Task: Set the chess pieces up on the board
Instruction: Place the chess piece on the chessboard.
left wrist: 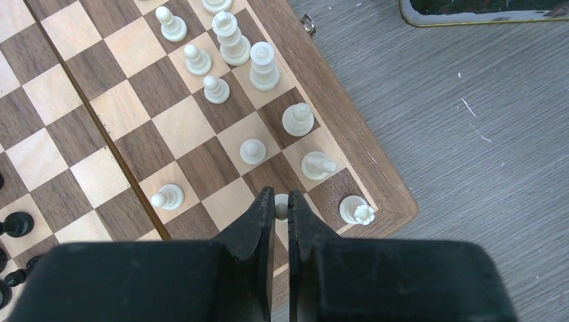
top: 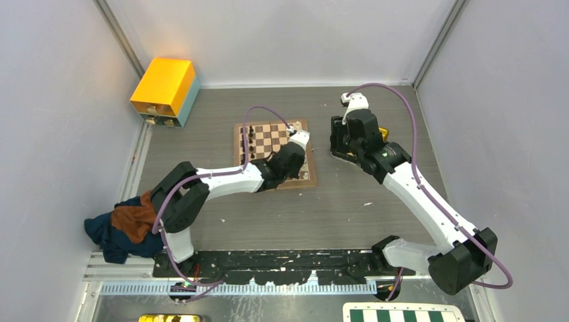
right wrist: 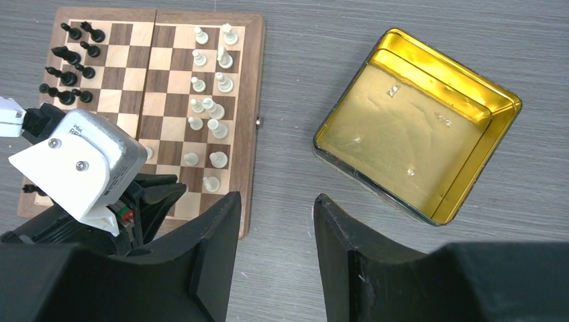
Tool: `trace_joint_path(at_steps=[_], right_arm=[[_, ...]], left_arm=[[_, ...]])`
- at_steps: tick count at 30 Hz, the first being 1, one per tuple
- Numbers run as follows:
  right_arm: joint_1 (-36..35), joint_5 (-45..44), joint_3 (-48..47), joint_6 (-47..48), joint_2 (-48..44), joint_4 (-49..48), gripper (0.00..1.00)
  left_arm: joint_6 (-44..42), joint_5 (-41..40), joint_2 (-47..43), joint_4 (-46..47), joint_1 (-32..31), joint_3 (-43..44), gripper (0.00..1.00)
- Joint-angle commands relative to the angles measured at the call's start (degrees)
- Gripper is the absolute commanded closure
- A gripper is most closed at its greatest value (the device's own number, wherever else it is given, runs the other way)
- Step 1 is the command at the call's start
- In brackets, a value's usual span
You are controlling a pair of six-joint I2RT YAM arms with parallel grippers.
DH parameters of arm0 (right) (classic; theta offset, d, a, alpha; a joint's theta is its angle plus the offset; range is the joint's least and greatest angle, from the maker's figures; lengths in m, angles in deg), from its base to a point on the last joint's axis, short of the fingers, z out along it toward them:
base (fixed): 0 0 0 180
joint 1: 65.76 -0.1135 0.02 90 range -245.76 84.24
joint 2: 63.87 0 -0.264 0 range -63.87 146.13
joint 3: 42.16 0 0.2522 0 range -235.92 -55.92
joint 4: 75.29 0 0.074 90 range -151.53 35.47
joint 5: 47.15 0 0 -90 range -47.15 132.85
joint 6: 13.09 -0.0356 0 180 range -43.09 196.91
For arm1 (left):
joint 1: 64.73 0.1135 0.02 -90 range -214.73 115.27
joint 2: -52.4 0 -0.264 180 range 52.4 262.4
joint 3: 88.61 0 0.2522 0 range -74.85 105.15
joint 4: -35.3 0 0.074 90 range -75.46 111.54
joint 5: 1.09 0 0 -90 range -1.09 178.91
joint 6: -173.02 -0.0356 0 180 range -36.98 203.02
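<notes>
**Item 1. L gripper** (left wrist: 281,194): I'm pinching it nearly shut on a cream piece (left wrist: 282,208), prob. a pawn, though my fingers are hiding most of it. I'm holding it over the corner area of the board (left wrist: 345,121), one square in from the frame. Can't tell if its base is touching the wood.

**Item 2. White set** (left wrist: 265,67): standing in two rows along the board edge nearest that grip.

**Item 3. Black set** (left wrist: 17,223): lining the opposite edge, well apart from the white.

**Item 4. R gripper** (right wrist: 276,198): I'm keeping its jaws wide w/ nothing between them. It's hovering over the grey table (right wrist: 288,87), between the board's side & the gold tin (right wrist: 402,134).

**Item 5. Gold tin:** sitting open beside the board, not touching it.
</notes>
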Motion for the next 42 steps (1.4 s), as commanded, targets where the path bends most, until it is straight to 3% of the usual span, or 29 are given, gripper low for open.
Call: trace_joint_path(at_steps=[1, 42], right_arm=[[0.2, 0.3, 0.2, 0.0, -1.9, -3.0, 0.5], [0.2, 0.8, 1.2, 0.3, -2.4, -3.1, 0.49]], left_arm=[[-1.2, -2.5, 0.1, 4.1, -0.4, 1.9, 1.0], [-0.4, -4.8, 3.2, 7.3, -0.4, -0.1, 0.95]])
